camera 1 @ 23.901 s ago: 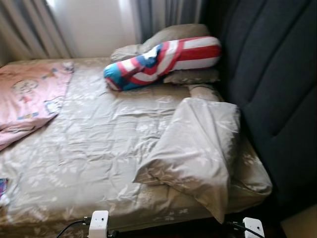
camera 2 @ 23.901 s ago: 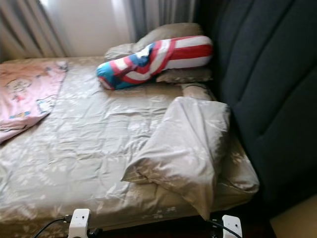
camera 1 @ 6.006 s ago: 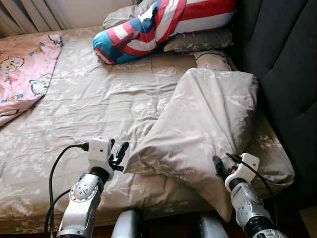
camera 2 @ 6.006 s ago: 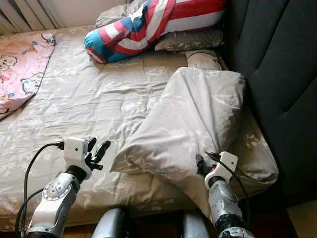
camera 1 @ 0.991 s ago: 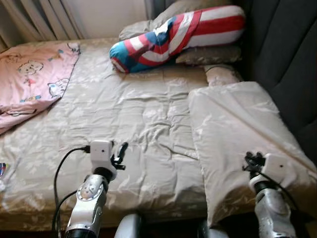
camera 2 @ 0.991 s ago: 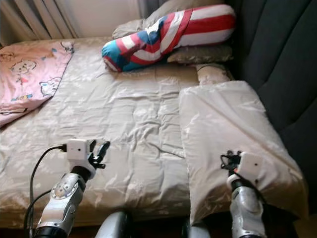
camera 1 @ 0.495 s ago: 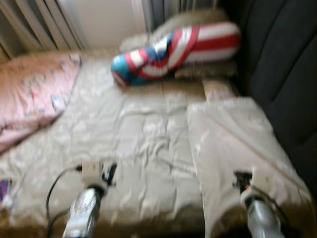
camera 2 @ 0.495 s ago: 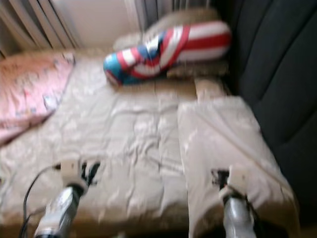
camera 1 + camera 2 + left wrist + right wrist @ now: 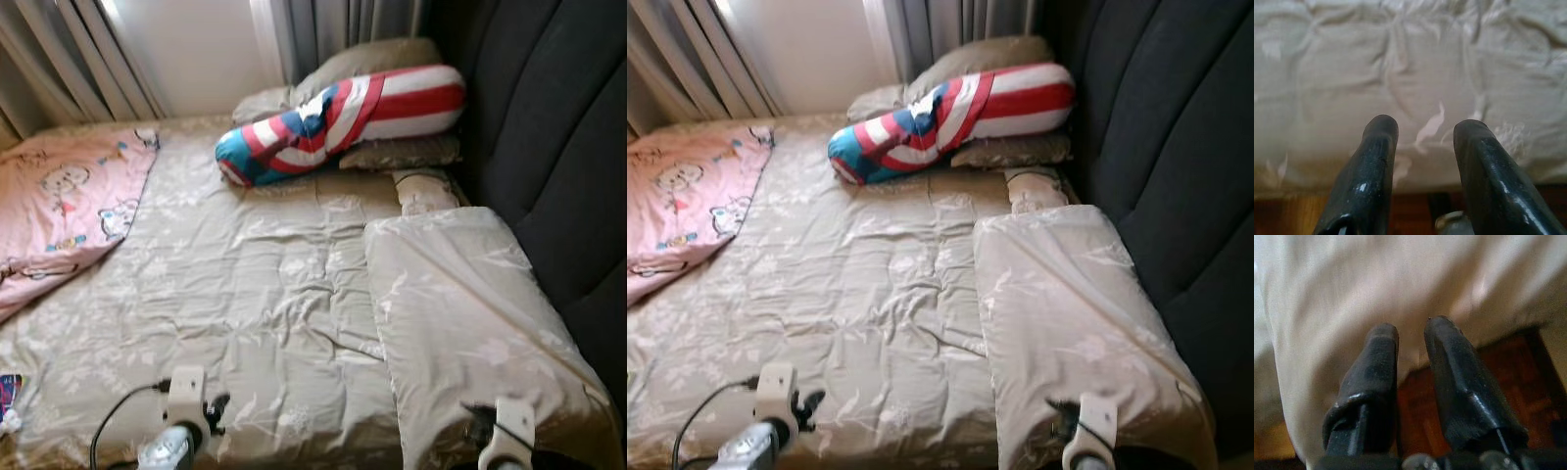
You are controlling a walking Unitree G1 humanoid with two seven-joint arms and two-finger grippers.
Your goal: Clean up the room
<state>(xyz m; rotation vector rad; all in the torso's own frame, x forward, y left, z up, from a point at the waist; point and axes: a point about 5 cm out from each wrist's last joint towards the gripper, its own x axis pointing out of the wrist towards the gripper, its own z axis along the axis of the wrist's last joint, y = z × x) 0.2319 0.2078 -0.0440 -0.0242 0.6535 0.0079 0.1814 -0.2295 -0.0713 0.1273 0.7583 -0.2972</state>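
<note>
The pink blanket (image 9: 59, 211) and both silver arms run off the frame edges.

Count from my station: one bed (image 9: 245, 294) under a tan floral cover. One folded tan quilt (image 9: 470, 313) on its right side. One striped red, white and blue bolster (image 9: 338, 122). Tan pillows behind and under it: I make out three (image 9: 367, 59), (image 9: 260, 103), (image 9: 402, 152), though overlap makes the number uncertain. One pink cartoon blanket (image 9: 59, 211). One dark padded headboard (image 9: 549, 147). Two claws, left claw (image 9: 1422, 132) and right claw (image 9: 1410, 333).
</note>
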